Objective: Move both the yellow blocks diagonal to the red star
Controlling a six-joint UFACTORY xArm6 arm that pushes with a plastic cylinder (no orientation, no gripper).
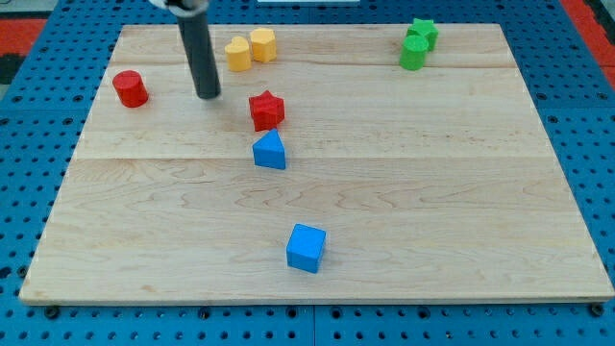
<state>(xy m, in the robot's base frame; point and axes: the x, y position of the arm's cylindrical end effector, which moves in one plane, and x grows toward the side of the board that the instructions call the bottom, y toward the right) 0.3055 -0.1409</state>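
Note:
The red star [267, 110] lies left of the board's middle, toward the view's top. Two yellow blocks touch near the top edge: a heart-like one [237, 53] on the left and a hexagonal one [262, 44] on the right, both up and slightly left of the star. My tip [208, 95] stands on the board to the left of the red star and below-left of the yellow blocks, touching none of them.
A red cylinder [130, 88] sits near the left edge. A blue wedge-like block [270, 151] lies just below the star. A blue cube [307, 247] lies lower down. Two green blocks [417, 43] sit at the top right. The wooden board [461, 192] lies on a blue pegboard.

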